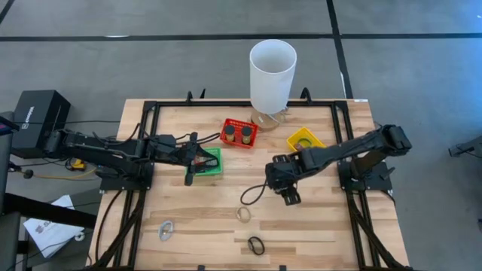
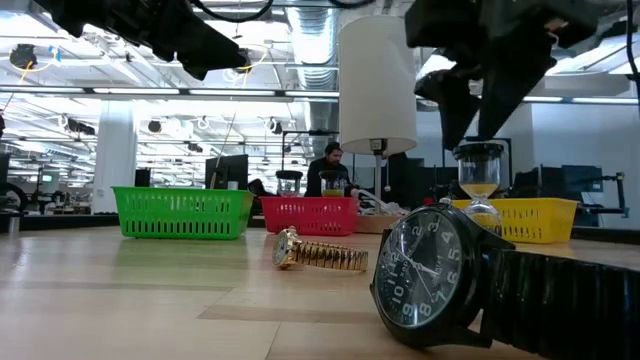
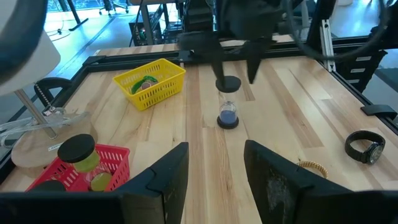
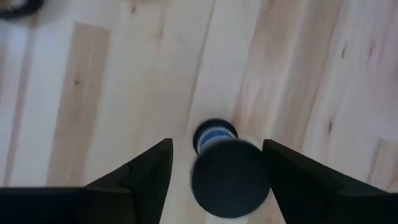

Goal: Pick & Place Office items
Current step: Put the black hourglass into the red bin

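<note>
A small hourglass (image 3: 228, 103) with black end discs and blue sand stands upright on its lower disc on the wooden table (image 1: 316, 226). My right gripper (image 3: 235, 65) hangs open just above it, pointing down; the fingers flank its top disc (image 4: 230, 177) without touching. My left gripper (image 3: 214, 174) is open with nothing between its fingers, and hovers over the green basket (image 1: 215, 162). A black watch (image 2: 440, 275), a gold watch (image 2: 315, 255) and a silvery watch (image 1: 166, 229) lie on the table.
A tall white cylinder on a round wooden foot (image 1: 271, 75) stands at the far edge. Beside it are a red basket (image 1: 239, 134) holding two black-lidded jars and a yellow basket (image 1: 305, 141) with small items. A black frame (image 1: 226, 105) borders the table.
</note>
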{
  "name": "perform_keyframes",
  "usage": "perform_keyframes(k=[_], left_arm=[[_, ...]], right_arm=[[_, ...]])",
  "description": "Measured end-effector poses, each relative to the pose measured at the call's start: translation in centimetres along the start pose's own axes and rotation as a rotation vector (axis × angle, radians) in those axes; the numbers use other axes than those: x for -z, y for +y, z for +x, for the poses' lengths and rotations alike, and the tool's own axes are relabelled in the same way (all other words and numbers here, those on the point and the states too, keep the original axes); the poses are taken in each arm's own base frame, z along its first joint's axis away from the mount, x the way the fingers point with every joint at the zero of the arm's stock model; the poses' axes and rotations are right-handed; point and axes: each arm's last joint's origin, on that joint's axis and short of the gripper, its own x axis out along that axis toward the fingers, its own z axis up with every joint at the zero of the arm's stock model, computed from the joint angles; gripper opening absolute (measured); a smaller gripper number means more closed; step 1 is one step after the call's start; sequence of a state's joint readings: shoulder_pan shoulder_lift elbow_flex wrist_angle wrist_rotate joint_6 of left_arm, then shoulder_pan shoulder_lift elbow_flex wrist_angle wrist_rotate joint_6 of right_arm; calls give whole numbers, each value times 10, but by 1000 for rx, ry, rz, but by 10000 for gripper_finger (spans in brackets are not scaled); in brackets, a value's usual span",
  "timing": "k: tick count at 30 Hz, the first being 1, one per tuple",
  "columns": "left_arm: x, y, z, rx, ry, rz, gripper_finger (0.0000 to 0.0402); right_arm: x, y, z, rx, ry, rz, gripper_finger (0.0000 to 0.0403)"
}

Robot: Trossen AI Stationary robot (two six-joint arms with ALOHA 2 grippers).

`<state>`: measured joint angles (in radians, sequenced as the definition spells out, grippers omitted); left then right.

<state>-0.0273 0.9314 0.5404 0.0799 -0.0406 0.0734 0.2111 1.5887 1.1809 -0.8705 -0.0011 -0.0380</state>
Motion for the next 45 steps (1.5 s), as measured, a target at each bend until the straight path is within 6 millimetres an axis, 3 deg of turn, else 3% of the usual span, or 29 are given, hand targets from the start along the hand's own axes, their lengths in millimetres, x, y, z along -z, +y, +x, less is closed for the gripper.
perform_keyframes(k=[6, 17, 23, 40, 45], left_arm=[[0, 0, 0, 0, 0, 0, 149], [0, 0, 0, 0, 0, 0, 149], [-1, 0, 0, -1, -8, -1, 149], [-2, 0, 0, -2, -15, -1, 149], [-1, 0, 0, -2, -14, -1, 149]], right_arm=[[2, -10, 1, 8, 10, 30, 240], [3, -13, 34, -17, 129, 48, 240], [5, -17, 42, -24, 197, 35, 239], [-6, -20, 25, -24, 162, -3, 239], [-3, -22, 28, -26, 201, 5, 221]])
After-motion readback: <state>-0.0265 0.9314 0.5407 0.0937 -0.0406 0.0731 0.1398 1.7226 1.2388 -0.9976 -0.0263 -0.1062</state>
